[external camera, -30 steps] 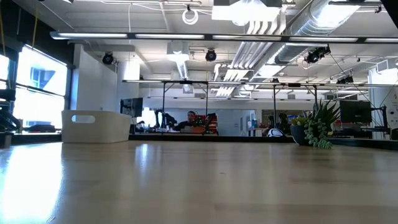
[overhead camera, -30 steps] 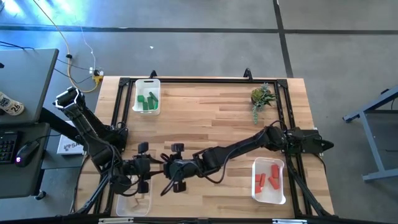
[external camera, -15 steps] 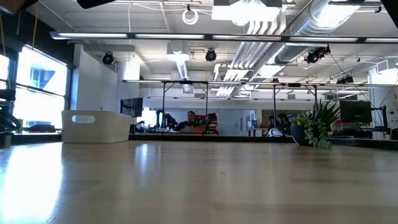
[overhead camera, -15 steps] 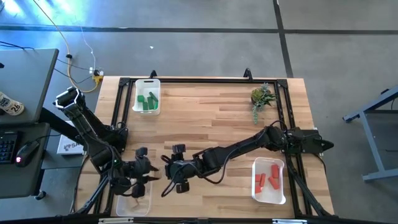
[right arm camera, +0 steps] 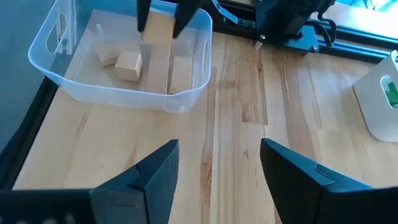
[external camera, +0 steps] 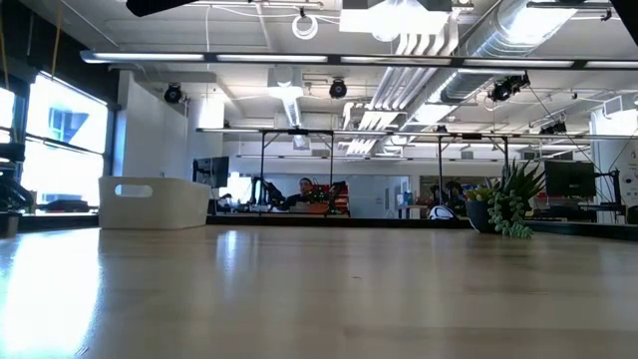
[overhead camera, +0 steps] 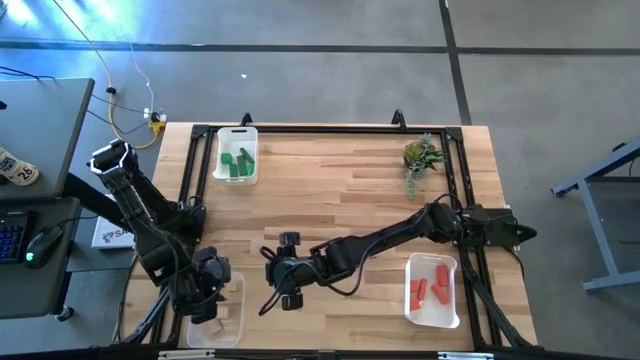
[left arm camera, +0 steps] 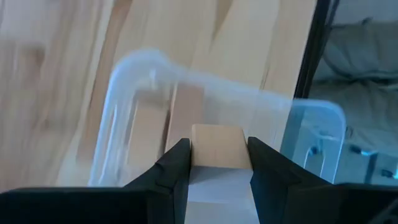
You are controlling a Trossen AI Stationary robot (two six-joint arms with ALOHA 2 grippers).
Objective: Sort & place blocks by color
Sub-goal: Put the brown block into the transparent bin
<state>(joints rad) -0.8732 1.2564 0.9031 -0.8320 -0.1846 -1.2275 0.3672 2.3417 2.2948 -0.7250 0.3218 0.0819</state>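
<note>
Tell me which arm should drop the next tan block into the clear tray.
Left. Its end effector is shut on a plain tan wooden block above the clear plastic tray; the right end effector is open and empty beside it.

the plain tan wooden block (left arm camera: 214, 149) runs off the left wrist view's lower edge between dark fingers; the clear plastic tray (left arm camera: 134, 68) behind is blurred. in the high view, the left gripper (overhead camera: 207, 293) hides it.

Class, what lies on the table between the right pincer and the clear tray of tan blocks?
Only bare tabletop lies between the open right pincer and the clear tray; the right wrist view shows it.
</note>
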